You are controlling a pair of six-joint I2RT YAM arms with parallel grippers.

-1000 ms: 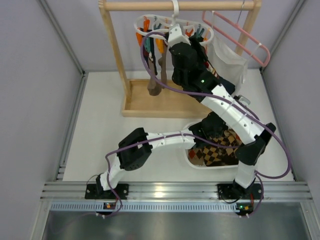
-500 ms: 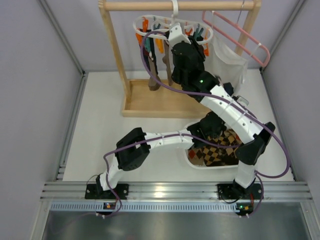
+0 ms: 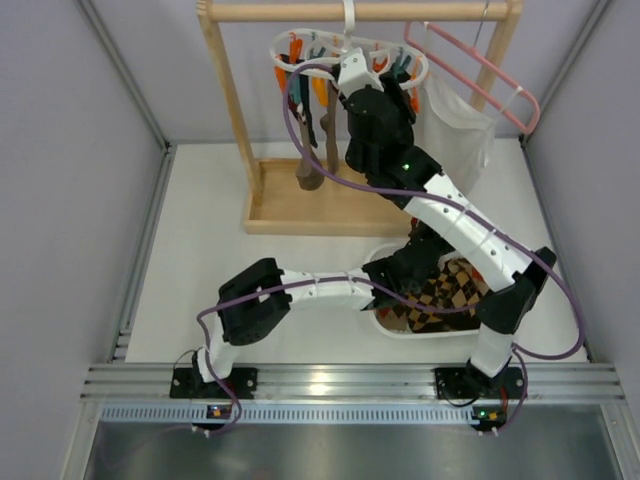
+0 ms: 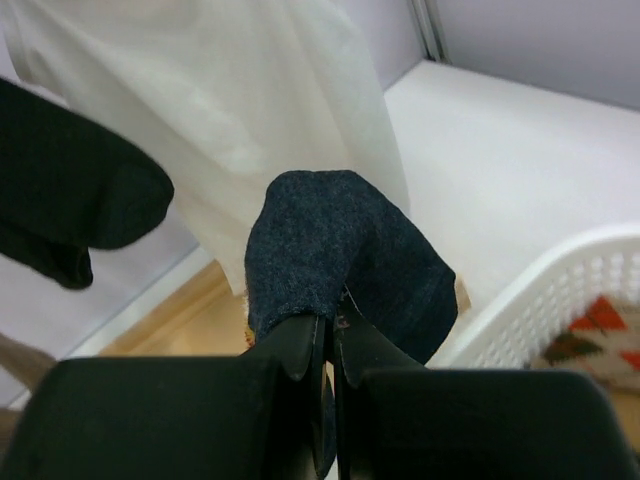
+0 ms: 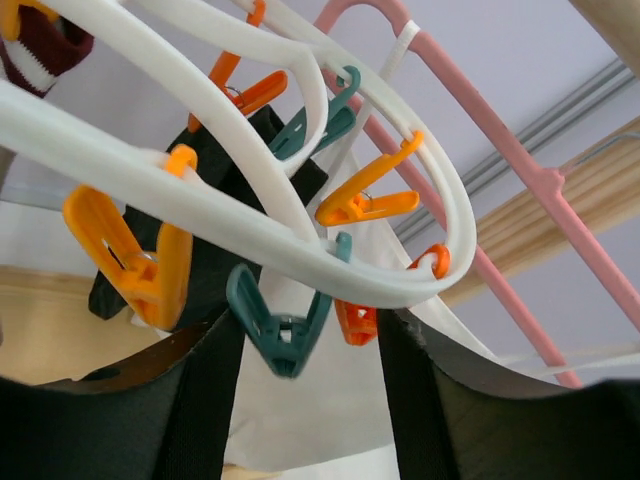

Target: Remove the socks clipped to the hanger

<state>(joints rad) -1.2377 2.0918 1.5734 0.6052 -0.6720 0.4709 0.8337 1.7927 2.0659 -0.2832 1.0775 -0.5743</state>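
Note:
The white looped hanger (image 3: 350,48) hangs from the wooden rack's top bar. Dark socks (image 3: 307,150) dangle from its left-side clips. My right gripper (image 3: 352,78) is raised to the hanger and open. In the right wrist view its jaws stand either side of an empty teal clip (image 5: 280,335) under the hanger (image 5: 250,230); a black sock (image 5: 215,260) stays clipped behind. My left gripper (image 3: 400,272) is over the basket's far-left rim, shut on a dark navy sock (image 4: 340,250) that stands up from its jaws (image 4: 332,325).
A white basket (image 3: 385,318) at front right holds argyle socks (image 3: 445,295). The wooden rack (image 3: 300,212) has a tray base. A pink wire hanger (image 3: 480,65) and a white mesh bag (image 3: 455,125) hang at the right; the bag (image 4: 220,100) shows close behind the held sock.
The left arm has drawn back toward the near-left, carrying the navy sock lower over the basket. The right gripper shifted slightly at the hanger; its jaws narrowed, then widened again.

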